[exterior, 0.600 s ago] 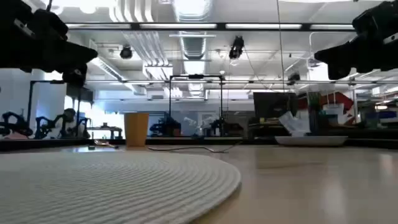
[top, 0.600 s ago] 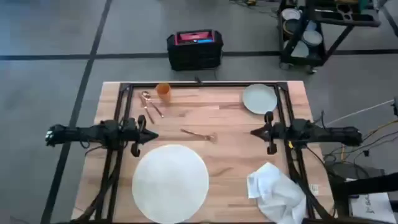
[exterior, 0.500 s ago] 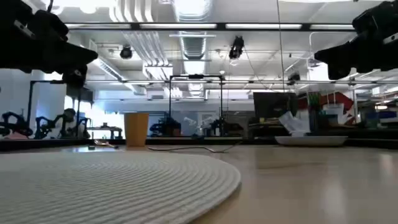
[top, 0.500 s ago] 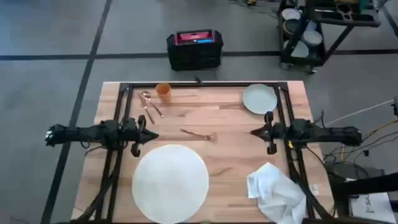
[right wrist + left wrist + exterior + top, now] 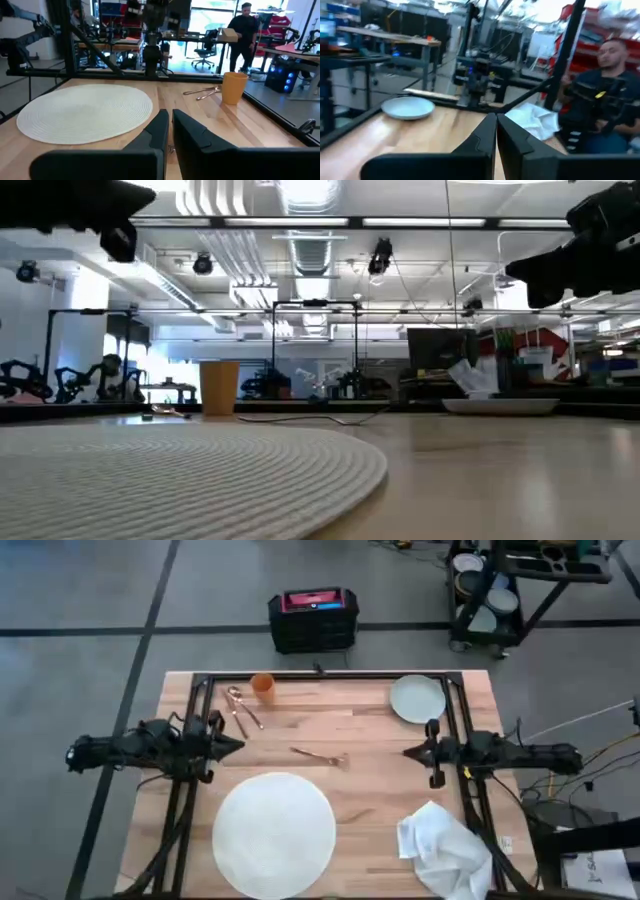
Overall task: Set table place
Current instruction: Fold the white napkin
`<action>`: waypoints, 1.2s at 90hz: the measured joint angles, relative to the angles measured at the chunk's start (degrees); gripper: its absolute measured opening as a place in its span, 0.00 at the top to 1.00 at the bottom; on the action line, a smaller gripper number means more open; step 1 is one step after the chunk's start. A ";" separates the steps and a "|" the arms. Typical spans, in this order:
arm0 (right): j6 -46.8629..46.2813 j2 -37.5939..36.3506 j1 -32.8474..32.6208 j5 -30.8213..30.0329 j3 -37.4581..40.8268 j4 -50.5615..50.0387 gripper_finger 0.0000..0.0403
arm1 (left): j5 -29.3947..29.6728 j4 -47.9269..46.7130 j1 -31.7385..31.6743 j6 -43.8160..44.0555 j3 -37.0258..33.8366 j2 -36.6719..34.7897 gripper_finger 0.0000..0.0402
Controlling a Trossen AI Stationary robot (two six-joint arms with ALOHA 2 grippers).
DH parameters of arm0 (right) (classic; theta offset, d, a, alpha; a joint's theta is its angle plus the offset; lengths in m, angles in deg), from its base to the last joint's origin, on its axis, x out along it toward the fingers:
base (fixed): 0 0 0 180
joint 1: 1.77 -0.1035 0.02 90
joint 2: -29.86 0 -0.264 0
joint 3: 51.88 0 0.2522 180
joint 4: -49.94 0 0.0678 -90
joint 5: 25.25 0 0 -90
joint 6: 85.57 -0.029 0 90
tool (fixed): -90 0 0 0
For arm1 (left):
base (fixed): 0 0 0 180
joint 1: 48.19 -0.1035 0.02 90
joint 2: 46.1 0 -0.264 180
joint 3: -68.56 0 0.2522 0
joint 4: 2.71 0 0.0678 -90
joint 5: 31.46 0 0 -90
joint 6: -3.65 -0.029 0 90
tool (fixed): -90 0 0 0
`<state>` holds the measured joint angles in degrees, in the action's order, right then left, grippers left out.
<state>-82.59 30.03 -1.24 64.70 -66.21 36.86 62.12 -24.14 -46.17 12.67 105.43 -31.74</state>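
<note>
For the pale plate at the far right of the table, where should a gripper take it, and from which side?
Probably at the rim. The plate lies flat on the table, so only its raised edge offers anything to pinch. The near edge, facing the right gripper, looks best: that side is bare wood, while the black frame rail runs close along the plate's outer side. One finger would go over the rim and one under.

No text, label, brand, number or sign can be read in any view; the markings on the black crate [image 5: 313, 618] at upper centre are too blurred.
</note>
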 joint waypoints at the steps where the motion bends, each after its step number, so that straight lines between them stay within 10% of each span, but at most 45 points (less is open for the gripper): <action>1: 0.00 0.00 0.00 0.00 -0.01 -0.01 0.98 | 0.04 -0.75 0.00 -0.09 0.87 0.60 1.00; 40: 0.00 0.01 0.00 -0.01 0.00 0.01 0.98 | 0.33 -40.68 0.00 -0.29 33.84 25.50 0.98; 62: 0.02 0.00 0.00 -0.01 -0.01 0.01 0.98 | 0.33 -56.90 0.02 -0.40 45.55 35.69 0.72; 86: 0.00 -0.01 -0.02 0.01 -0.01 0.01 0.98 | 2.21 -61.62 0.02 -4.02 49.01 43.76 0.34; 108: 0.00 0.01 0.00 -0.01 0.01 0.01 0.98 | 2.39 -56.94 0.02 -5.95 52.83 52.69 0.35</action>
<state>-82.59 30.05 -1.24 64.69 -66.20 36.87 64.51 -81.08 -46.15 6.73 158.26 20.94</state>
